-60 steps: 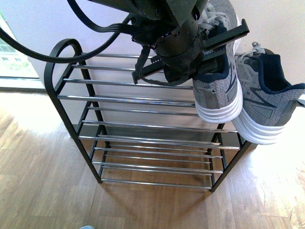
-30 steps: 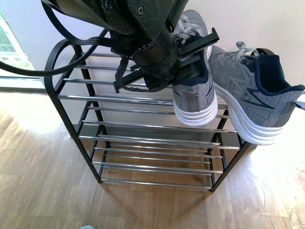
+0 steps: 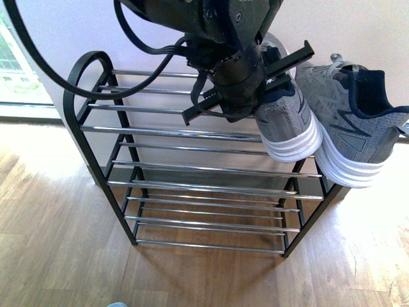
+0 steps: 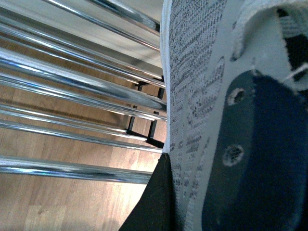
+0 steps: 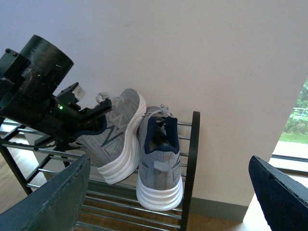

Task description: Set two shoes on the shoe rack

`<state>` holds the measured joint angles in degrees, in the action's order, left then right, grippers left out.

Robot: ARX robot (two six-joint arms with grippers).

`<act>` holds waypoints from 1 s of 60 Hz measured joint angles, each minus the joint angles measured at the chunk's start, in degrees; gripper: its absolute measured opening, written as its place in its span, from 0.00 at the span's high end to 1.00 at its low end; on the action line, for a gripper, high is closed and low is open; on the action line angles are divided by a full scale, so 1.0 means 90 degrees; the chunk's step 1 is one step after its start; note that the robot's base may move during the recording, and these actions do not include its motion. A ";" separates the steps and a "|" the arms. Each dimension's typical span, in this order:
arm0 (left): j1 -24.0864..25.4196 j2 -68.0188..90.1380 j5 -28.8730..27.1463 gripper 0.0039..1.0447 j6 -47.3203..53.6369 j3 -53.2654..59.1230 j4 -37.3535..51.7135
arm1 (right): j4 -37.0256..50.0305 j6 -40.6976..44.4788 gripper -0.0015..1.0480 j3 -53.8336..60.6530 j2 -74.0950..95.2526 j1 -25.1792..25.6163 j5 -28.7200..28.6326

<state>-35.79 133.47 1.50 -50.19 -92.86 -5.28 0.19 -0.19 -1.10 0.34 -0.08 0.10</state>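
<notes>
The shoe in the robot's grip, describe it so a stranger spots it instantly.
Find the black-framed chrome shoe rack against the white wall, then its top right end. Of two grey sneakers there, the held shoe is the tilted one nearer the rack's middle, with the left gripper clamped on its navy collar; the other sneaker has nothing gripping it.

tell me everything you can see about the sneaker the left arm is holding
The held sneaker is grey knit with a navy collar, pale laces and a thick ribbed white sole. The left tool is shut on its collar. It hangs tilted, heel towards the front camera, sole turned towards the second sneaker standing close beside it, over the right end of the shoe rack's top tier. Whether it touches that shoe or the rods cannot be told.
</notes>
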 joint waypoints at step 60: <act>0.0092 -0.1222 -0.1032 0.09 0.0750 0.0925 0.0044 | 0.0000 0.0000 0.09 0.0000 0.0000 0.0000 0.0000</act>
<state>-34.96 122.48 -7.79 -43.44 -84.53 -4.89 0.19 -0.19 -1.10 0.34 -0.08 0.10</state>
